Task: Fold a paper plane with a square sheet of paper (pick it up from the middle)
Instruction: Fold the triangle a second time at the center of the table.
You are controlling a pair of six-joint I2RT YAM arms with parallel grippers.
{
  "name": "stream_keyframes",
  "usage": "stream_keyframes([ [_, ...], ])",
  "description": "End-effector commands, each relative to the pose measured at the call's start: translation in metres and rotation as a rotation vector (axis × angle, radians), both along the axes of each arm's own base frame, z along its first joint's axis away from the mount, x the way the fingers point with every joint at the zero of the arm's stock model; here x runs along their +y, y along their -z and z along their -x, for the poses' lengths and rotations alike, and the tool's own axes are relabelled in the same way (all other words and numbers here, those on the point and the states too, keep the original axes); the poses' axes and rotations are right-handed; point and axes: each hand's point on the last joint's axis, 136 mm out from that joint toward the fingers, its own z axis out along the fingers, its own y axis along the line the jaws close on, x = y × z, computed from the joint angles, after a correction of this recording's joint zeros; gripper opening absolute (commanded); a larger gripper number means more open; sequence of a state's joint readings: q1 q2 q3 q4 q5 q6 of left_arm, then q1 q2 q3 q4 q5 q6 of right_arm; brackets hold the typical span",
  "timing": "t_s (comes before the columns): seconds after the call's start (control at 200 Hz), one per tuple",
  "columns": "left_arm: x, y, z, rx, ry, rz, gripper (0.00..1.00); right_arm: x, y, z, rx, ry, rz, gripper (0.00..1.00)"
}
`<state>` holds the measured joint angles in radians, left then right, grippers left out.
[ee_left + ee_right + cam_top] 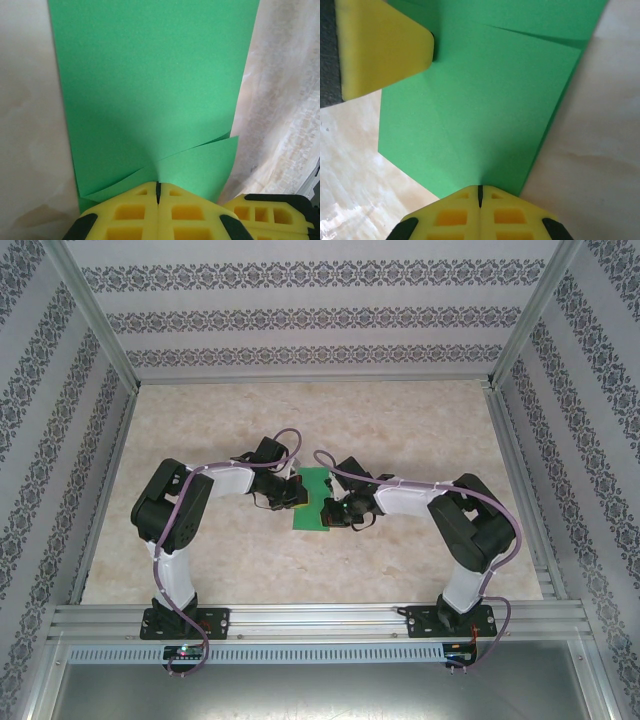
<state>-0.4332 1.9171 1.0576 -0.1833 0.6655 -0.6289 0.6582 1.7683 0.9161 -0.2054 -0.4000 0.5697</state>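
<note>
Watching left gripper (157,185) & right gripper (480,188), jaws pressed together, tips at the paper (312,508): I reckon it's light, floppy, slick; pinch folded edge.

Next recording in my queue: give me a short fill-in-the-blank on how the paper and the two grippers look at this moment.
1. The sheet of paper on the table is ____ in colour.
2. The left gripper has its jaws ____.
3. The right gripper has fingers coloured ____.
4. In the top view, the paper lies ____ the two grippers.
Missing words: green; shut; yellow; between.
</note>
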Motion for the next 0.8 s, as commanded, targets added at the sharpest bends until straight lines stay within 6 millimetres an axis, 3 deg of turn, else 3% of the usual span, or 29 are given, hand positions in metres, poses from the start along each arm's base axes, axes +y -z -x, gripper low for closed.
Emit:
stream_keyframes([
  [0.0, 0.001, -0.002, 0.009, -0.007, 0.012, -0.024, 0.01, -0.016, 0.017, 0.007, 0.037, 0.004, 0.085, 0.01],
  [0.095, -0.014, -0.023, 0.006, -0.065, 0.038, 0.024, 0.09, -0.019, 0.022, 0.010, 0.052, 0.002, 0.104, 0.01],
  [0.195, -0.025, -0.031, 0.011, -0.090, 0.064, 0.042, 0.14, -0.021, 0.024, 0.011, 0.056, 0.006, 0.114, 0.01],
  [0.46, -0.032, -0.008, 0.030, -0.015, 0.076, 0.037, 0.04, -0.021, 0.027, 0.013, 0.072, 0.005, 0.118, 0.01],
  [0.63, -0.035, -0.003, 0.035, -0.016, 0.099, 0.044, 0.03, -0.021, 0.029, 0.014, 0.078, 0.002, 0.122, 0.01],
  [0.794, -0.027, 0.014, 0.035, -0.021, 0.104, -0.014, 0.04, -0.024, 0.034, 0.017, 0.093, 0.005, 0.138, 0.01],
])
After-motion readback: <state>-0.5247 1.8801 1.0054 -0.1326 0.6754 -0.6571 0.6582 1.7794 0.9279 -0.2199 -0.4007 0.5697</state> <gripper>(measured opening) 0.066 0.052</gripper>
